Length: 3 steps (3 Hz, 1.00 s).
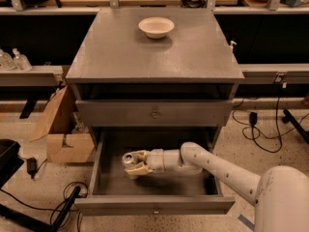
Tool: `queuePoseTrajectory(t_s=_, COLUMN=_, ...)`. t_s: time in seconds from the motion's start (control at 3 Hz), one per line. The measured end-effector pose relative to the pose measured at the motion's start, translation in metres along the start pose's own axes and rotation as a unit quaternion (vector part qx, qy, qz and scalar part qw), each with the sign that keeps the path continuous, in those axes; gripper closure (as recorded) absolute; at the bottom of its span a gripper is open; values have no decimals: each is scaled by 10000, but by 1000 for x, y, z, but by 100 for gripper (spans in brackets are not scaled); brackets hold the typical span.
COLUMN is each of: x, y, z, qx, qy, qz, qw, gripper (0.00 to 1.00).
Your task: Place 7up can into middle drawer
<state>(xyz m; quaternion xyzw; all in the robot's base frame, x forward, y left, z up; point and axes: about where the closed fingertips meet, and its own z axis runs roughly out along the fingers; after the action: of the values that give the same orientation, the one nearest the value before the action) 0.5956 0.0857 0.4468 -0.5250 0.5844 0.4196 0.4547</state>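
the 7up can [129,159] sits between the opening jaws, inside the middle drawer [154,205].

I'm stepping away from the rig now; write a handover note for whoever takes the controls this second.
Tool: inside the open middle drawer, left of centre, opening around the 7up can.
Can: within the drawer; whether it touches the drawer floor cannot be told.
Done: can is in the drawer space.
Left: finish releasing it and draw the arm out.
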Motion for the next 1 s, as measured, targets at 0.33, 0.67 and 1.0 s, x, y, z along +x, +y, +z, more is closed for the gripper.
queuePoseTrajectory(t_s=0.33, x=0, y=1, z=2, qx=-20, qy=-6, qz=1, qw=10000, gripper=59)
queuePoseTrajectory(t_s=0.67, x=-1, y=2, z=5, qx=-42, qy=-13, qz=3, qw=10000, gripper=36)
queuePoseTrajectory(t_s=1.0, x=-2, y=4, z=8, qx=-70, qy=-23, qz=5, qw=10000, gripper=5)
